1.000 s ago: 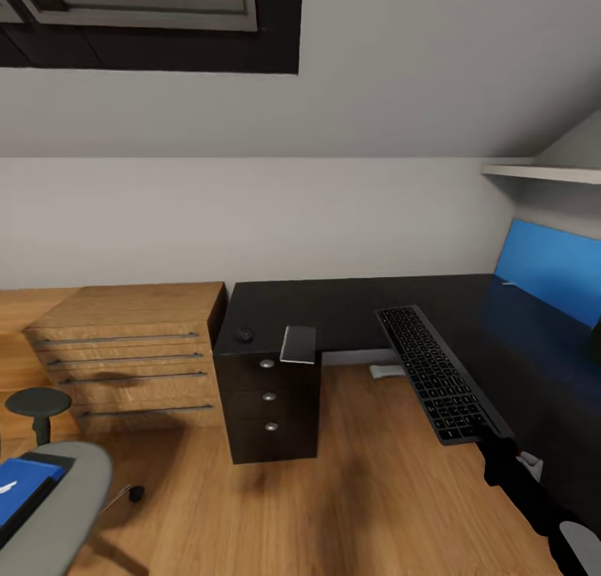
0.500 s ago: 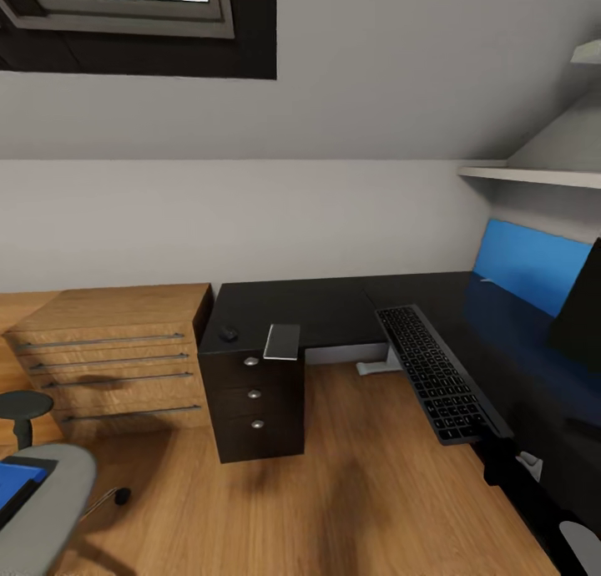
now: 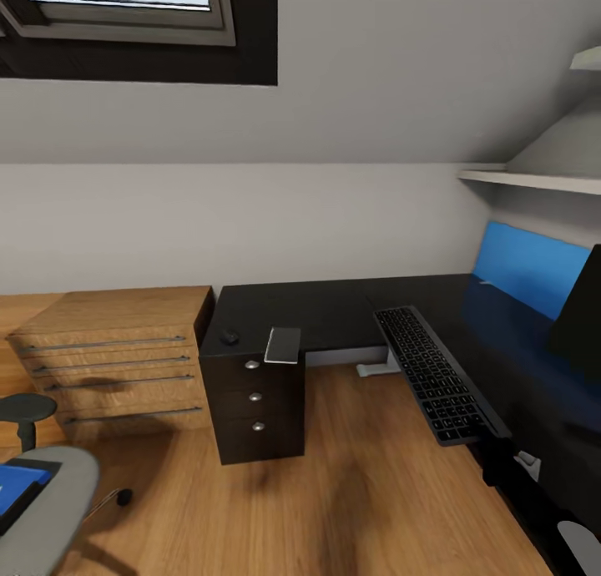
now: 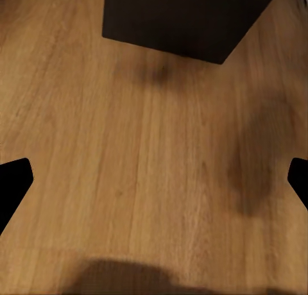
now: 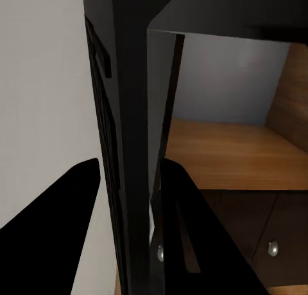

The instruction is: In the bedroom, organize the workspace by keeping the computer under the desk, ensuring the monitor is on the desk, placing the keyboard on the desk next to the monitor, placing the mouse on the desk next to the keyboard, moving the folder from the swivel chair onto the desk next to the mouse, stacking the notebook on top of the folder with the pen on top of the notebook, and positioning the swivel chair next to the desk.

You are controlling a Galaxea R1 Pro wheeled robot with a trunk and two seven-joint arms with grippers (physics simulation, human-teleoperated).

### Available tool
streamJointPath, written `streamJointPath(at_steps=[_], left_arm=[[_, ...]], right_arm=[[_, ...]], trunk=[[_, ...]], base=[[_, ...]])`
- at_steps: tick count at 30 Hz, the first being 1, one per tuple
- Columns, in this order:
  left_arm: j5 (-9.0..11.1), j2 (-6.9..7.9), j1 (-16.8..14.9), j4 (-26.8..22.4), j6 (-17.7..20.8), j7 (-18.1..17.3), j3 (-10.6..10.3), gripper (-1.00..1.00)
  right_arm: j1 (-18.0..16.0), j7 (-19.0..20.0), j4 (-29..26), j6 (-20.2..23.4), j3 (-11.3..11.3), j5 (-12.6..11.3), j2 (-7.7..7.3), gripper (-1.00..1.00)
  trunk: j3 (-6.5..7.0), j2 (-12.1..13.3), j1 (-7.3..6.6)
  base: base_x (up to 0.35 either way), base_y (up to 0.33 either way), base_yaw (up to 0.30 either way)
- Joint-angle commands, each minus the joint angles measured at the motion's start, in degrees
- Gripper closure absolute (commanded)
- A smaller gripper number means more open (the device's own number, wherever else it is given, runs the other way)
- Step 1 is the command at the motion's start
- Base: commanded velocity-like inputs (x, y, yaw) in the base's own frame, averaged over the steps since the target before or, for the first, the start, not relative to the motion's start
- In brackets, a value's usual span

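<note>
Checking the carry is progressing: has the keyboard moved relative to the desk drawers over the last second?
Yes, slightly: the keyboard now sits farther right of the desk's drawers than before, toward the monitor.

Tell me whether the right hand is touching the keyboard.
Touching. In the right wrist view, the right hand's two fingers sit against either face of the keyboard, seen edge-on, with no gap visible.

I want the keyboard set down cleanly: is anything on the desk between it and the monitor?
Nothing visible lies on the desk between the keyboard, held by the right gripper, and the monitor.
</note>
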Motion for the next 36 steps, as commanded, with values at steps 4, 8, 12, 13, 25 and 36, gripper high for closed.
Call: streamJointPath(at_steps=[4, 8, 12, 13, 25, 36], left_arm=[[0.17, -0.06, -0.03, 0.03, 0.24, -0.57, 0.42, -1.0], [0.17, -0.06, -0.05, 0.03, 0.32, -0.57, 0.41, -1.0], [0.17, -0.03, -0.05, 0.03, 0.13, -0.61, 0.48, -1.0], [0.19, -0.01, -0.05, 0.03, 0.08, -0.61, 0.49, -1.0], [0.26, 0.03, -0.04, 0.69, 0.36, -0.49, 0.42, -1.0], [0.18, 0.03, -0.05, 0.82, 0.19, -0.51, 0.41, -1.0]], right_arm=[[-0.04, -0.13, -0.06, 0.5, -0.11, -0.36, 0.19, 1.0], [-0.04, -0.27, -0.09, 0.39, -0.11, -0.33, 0.36, 1.0], [-0.04, -0.31, -0.09, 0.35, -0.11, -0.3, 0.39, 1.0], [-0.04, -0.31, -0.09, 0.35, -0.11, -0.3, 0.4, 1.0], [-0.04, -0.05, 0.08, 0.26, -0.26, -0.21, 0.36, 1.0], [-0.04, -0.03, 0.08, 0.54, -0.2, 0.18, 0.3, 1.0]], trunk=[[0.44, 1.59, -0.89], [0.89, 3.19, -1.77], [0.65, 3.19, -1.77], [0.6, 3.19, -1.77], [0.46, 3.19, -1.77], [0.46, 3.19, -1.77]], base=[[0.0, 0.0, 0.131], [0.0, 0.0, 0.185], [0.0, 0.0, 0.225], [0.0, 0.0, 0.242], [-0.131, -0.066, 0.087], [-0.248, -0.231, 0.0]])
